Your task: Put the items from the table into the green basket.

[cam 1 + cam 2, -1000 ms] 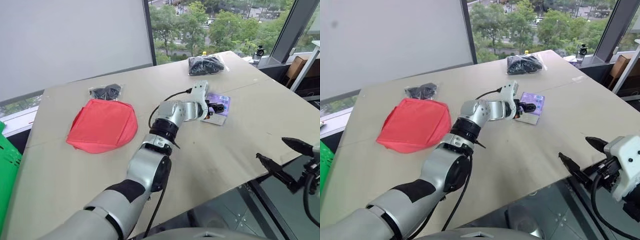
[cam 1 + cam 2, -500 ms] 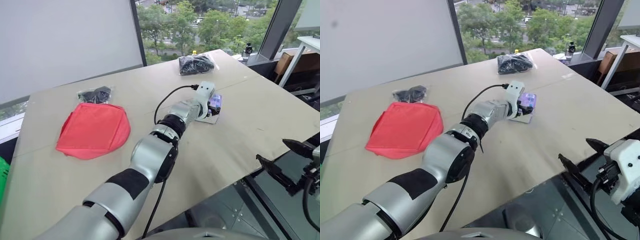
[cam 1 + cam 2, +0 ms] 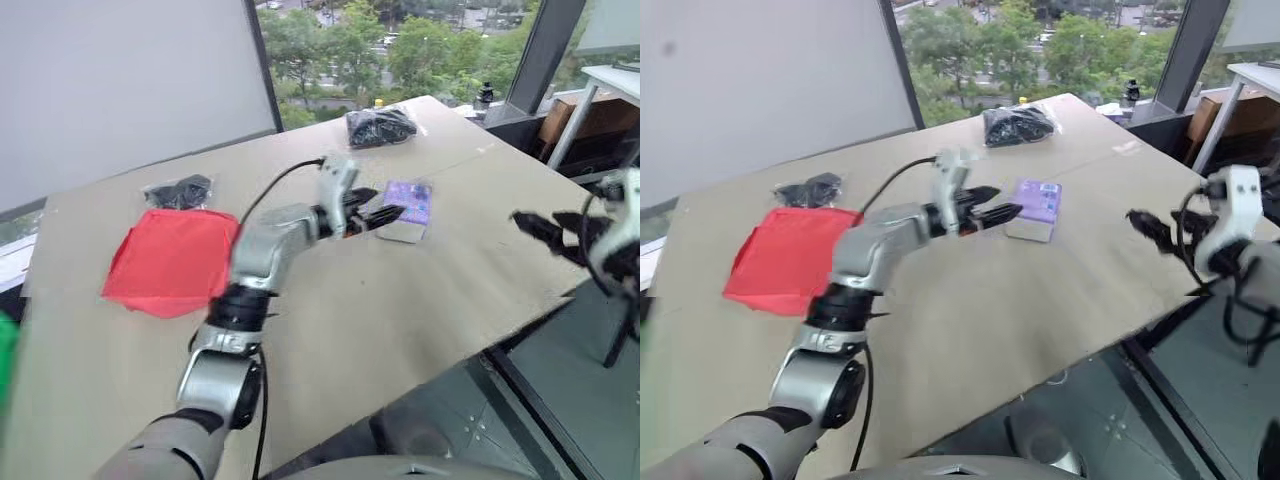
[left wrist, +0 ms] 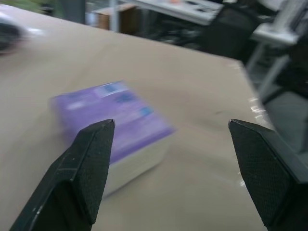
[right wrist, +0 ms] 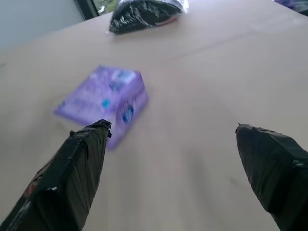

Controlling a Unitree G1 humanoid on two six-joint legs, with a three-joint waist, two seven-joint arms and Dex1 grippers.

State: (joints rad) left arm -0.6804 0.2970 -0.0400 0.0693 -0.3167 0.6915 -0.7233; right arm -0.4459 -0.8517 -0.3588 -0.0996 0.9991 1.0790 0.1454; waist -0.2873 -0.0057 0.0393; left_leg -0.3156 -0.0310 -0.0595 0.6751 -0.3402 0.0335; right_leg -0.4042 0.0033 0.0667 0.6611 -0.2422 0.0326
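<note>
The purple packet (image 3: 405,207) lay flat on the tabletop (image 3: 430,290), toward its far right part, and the left pincer (image 3: 376,211) stood just short of it, fingers spread wide and holding nothing. In the left wrist view the packet (image 4: 113,127) sat a little ahead of the fingertips (image 4: 98,144) and off toward one of them rather than centred in the gap, not yet between them. Its long axis ran roughly away from the robot, its near short end turned slightly toward the left pincer. The right pincer (image 3: 1160,232) hovered near the tabletop's right edge, also spread and empty, pointing across at the packet (image 5: 103,98) from well apart. So the left arm was plainly the nearer one; I judged that a short reach forward with a small sideways correction would bring the packet between its fingers.
</note>
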